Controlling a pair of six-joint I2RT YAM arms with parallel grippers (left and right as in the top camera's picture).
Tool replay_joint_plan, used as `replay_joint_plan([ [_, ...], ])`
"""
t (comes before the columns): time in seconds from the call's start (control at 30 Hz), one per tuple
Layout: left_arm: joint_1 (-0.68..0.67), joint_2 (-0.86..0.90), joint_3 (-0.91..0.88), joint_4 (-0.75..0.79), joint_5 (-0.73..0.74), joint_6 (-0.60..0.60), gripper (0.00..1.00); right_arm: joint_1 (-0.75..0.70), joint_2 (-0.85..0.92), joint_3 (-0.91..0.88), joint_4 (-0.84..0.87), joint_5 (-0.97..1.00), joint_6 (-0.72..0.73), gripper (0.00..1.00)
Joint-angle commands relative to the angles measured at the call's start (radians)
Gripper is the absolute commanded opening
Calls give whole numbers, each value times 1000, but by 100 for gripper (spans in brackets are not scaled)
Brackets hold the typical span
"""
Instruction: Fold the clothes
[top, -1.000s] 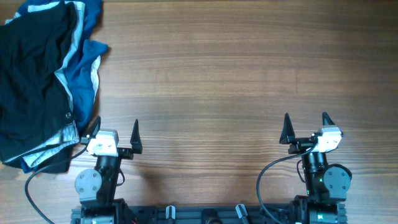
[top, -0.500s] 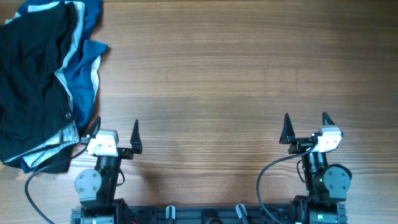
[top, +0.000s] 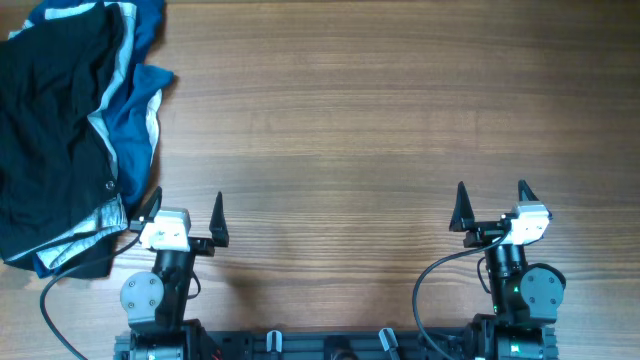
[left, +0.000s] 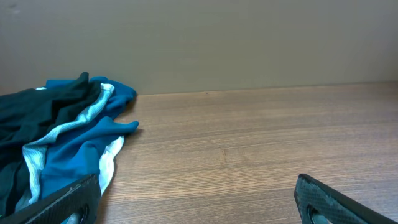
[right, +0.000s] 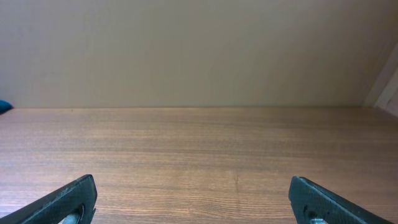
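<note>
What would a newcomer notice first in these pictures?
The crumpled heap of clothes on the table's left side stands out first, a black garment lying over a bright blue garment against the brown wooden table. Along the near edge, the left gripper and right gripper both stand open and hold nothing, the left one close beside the heap.

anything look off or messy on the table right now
Only the clothes: a crumpled, unfolded heap along the table's left side, a black garment bunched over a blue garment, running past the picture's left edge. Nothing spilled or damaged. The left claw and right claw stand open and empty.
</note>
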Motion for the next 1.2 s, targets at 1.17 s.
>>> replay_joint_plan([
  [1.17, -7, 116, 216, -90, 93, -69, 100, -2, 287, 258, 357, -385, 38, 100],
])
